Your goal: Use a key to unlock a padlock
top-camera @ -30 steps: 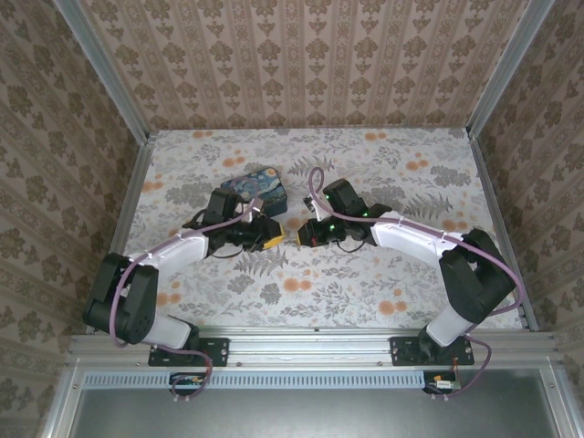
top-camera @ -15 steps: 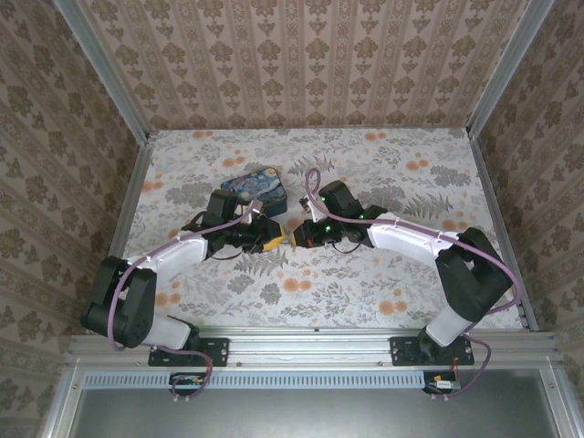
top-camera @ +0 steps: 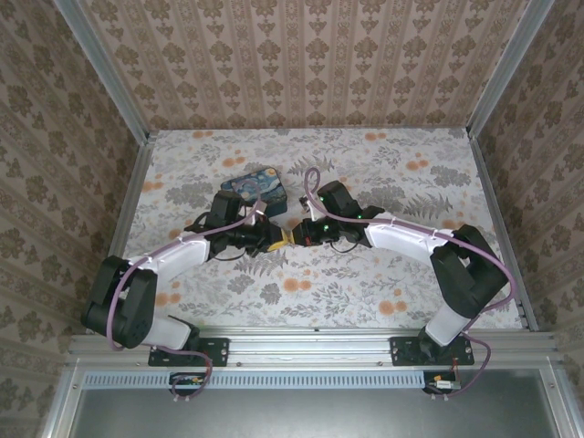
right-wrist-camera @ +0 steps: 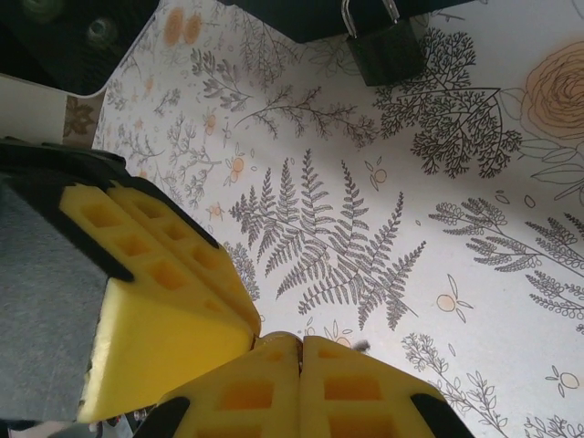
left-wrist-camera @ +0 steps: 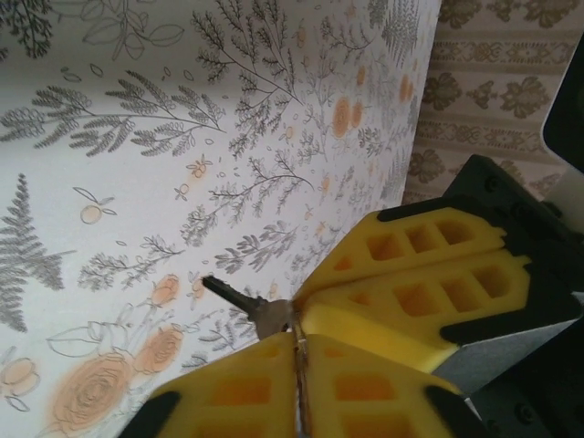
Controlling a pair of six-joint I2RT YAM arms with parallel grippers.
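since a second ago the two arms have drawn in toward each other over the middle of the floral-print tabletop [top-camera: 392, 173], and the gap between their tips is gone: left gripper [top-camera: 274, 240] and right gripper [top-camera: 303, 235] now meet nose to nose. left wrist view: the left gripper's yellow foam pads [left-wrist-camera: 365, 383] are pressed together and pinch the silver head of a small metal key [left-wrist-camera: 248, 304]. its dark blade sticks out free over the table, pointing away from the pads. the right gripper's pads are also closed tight and their tip touches the key head; whether they share the grip i cannot tell. right wrist view: the small black padlock [right-wrist-camera: 388, 47] with a silver steel shackle hangs by its shackle from a blue painted box, well apart from both sets of pads. the shackle legs look seated in the body; i cannot make out the keyway. the blue painted box [top-camera: 257, 185] sits just behind the left gripper. judgement: key is in hand, possibly mid-handover. left to do: bring the blade to the keyway, insert, turn, spring the shackle. early stage.
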